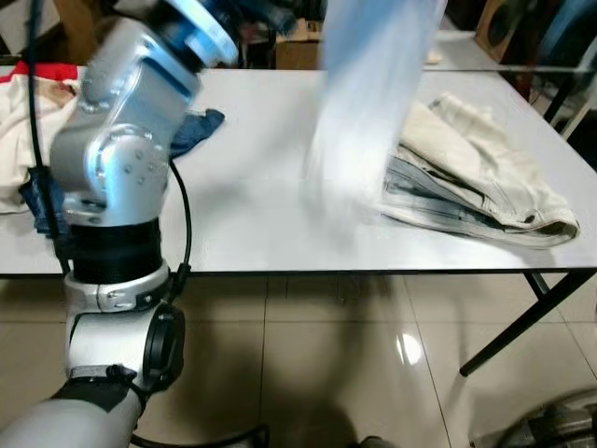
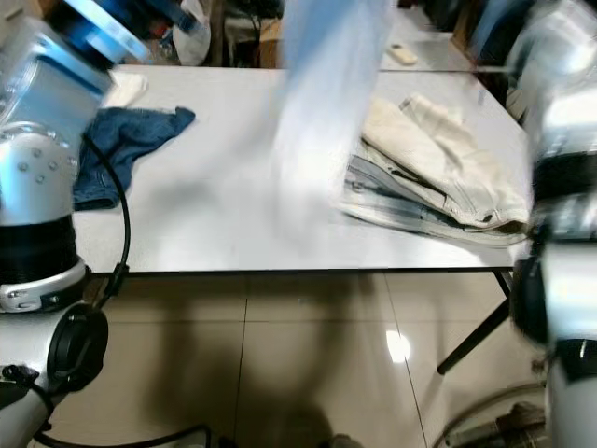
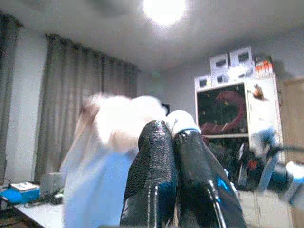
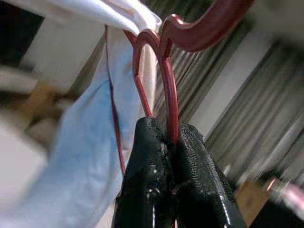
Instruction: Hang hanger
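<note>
The two black fingers of the right gripper are pinching the thin rod of a dark red hanger between their tips. A white garment is draping from the hanger, its white collar bunching at the top. The left gripper is pressing its fingers together on a white fold of that same garment, with white cloth falling away beside them.

In the head views the garment is hanging as a blurred white streak above the white table, at about twelve o'clock from the table's middle. At three o'clock, cream trousers are lying on top of light denim jeans. At nine o'clock a dark blue cloth is lying crumpled, and beyond it a white and red garment is resting at the table's far left end. The left arm is rising in the foreground. Glossy beige floor tiles are showing below the table.
</note>
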`<state>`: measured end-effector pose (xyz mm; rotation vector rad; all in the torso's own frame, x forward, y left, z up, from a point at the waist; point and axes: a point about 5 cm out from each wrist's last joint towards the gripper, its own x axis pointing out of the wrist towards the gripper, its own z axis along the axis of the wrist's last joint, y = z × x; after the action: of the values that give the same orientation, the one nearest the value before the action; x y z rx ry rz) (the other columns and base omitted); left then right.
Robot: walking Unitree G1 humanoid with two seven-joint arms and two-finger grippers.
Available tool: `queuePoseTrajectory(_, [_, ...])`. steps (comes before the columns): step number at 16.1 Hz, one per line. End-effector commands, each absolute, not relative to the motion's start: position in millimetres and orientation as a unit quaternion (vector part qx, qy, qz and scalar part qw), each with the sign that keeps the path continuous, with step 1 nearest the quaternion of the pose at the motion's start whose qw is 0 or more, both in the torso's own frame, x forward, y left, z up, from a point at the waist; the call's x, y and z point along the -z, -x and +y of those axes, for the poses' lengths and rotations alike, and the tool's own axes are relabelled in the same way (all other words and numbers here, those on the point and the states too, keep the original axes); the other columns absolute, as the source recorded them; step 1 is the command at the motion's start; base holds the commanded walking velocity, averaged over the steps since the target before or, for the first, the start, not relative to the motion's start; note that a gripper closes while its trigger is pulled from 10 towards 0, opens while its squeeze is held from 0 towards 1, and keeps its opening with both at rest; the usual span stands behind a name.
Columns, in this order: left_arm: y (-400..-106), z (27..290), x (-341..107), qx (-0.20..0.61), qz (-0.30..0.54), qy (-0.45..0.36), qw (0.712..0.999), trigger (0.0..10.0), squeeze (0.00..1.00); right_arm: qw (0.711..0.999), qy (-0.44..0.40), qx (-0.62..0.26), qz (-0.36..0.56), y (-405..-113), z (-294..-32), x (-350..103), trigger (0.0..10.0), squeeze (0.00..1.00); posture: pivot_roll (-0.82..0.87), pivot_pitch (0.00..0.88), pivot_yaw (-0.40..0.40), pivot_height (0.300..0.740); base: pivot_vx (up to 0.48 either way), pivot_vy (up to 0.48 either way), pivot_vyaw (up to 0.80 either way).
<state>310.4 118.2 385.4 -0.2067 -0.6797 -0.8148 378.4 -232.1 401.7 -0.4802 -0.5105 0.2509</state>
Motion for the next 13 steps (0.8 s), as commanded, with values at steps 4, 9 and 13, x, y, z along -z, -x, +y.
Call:
queuePoseTrajectory(4, [-324,98,-359,0.378,-0.269,0.089,0.881,10.0,0.00,0.926,0.285,-0.186,-0.164,-394,-233,-349,10.0,0.00,-0.10,0.000,0.019,0.740,0.000,0.000,0.00])
queuePoseTrajectory(9, [-347,42,-222,0.372,-0.037,-0.016,0.927,10.0,0.00,0.927,0.285,-0.245,0.018,-379,-256,-218,10.0,0.00,-0.11,0.000,0.037,0.740,0.000,0.000,0.00])
queuePoseTrajectory(13, [-363,52,-182,0.288,0.010,-0.072,0.955,10.0,0.00,0.929,0.275,-0.241,0.053,-355,-271,-174,10.0,0.00,-0.13,0.000,0.082,0.740,0.000,0.000,0.00])
